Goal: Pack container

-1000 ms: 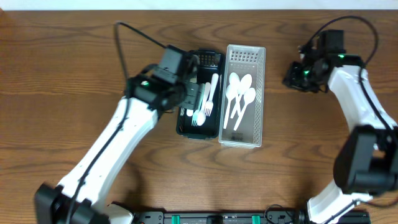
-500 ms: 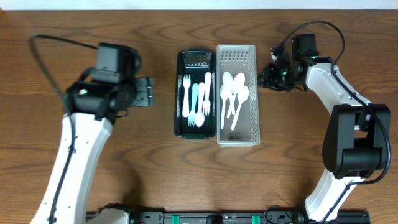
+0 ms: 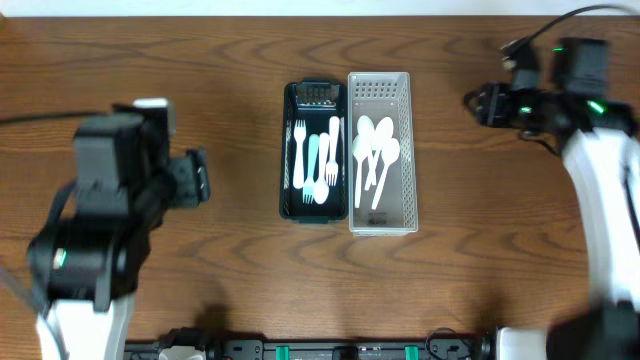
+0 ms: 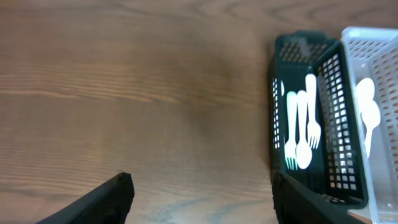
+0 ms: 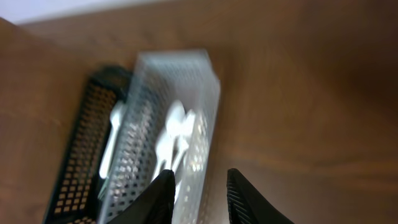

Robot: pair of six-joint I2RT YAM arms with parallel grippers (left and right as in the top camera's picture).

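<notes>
A black mesh tray (image 3: 290, 150) holds several white forks (image 3: 318, 160). A white mesh tray (image 3: 410, 150) touching its right side holds several white spoons (image 3: 375, 150). Both trays show in the left wrist view, black (image 4: 326, 180) and white (image 4: 379, 62), and blurred in the right wrist view, black (image 5: 78, 162) and white (image 5: 186, 81). My left gripper (image 3: 200, 177) is open and empty, well left of the trays; its jaws (image 4: 202, 199) frame bare wood. My right gripper (image 3: 480, 103) is open a little and empty, right of the white tray; its jaws (image 5: 196, 186) frame the white tray's blurred edge.
The brown wooden table (image 3: 240, 60) surrounds the trays. Cables trail from both arms at the back. A black rail (image 3: 330, 350) runs along the front edge.
My left arm has drawn back left and toward the front, away from the black tray. My right arm, which had come close to the white tray, has risen. The trays lie still.
</notes>
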